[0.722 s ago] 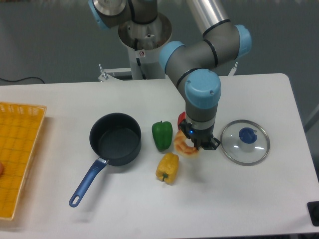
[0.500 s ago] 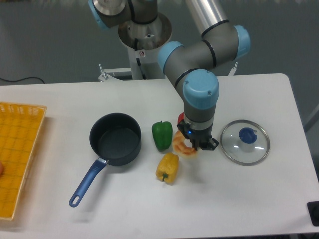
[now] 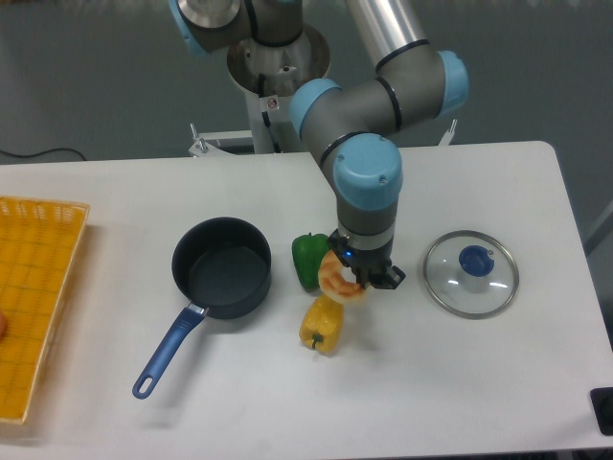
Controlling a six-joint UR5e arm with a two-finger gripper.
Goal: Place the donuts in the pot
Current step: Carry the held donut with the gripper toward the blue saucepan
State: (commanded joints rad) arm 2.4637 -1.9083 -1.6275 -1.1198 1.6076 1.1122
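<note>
The donut (image 3: pixel 337 278) is tan-orange with whitish patches and hangs in my gripper (image 3: pixel 352 281), which is shut on it well above the table. It sits above the yellow bell pepper (image 3: pixel 322 323) and right beside the green bell pepper (image 3: pixel 308 259). The pot (image 3: pixel 221 267) is a dark navy saucepan, empty inside, with a long blue handle (image 3: pixel 168 351) pointing to the front left. It stands to the left of the gripper, beyond the green pepper.
A glass lid with a blue knob (image 3: pixel 471 271) lies to the right of the gripper. A yellow basket (image 3: pixel 34 287) stands at the left table edge. The arm's base (image 3: pixel 276 67) stands at the back.
The gripper has moved left with the donut, from right of the peppers to over them. A red object behind the gripper is now hidden.
</note>
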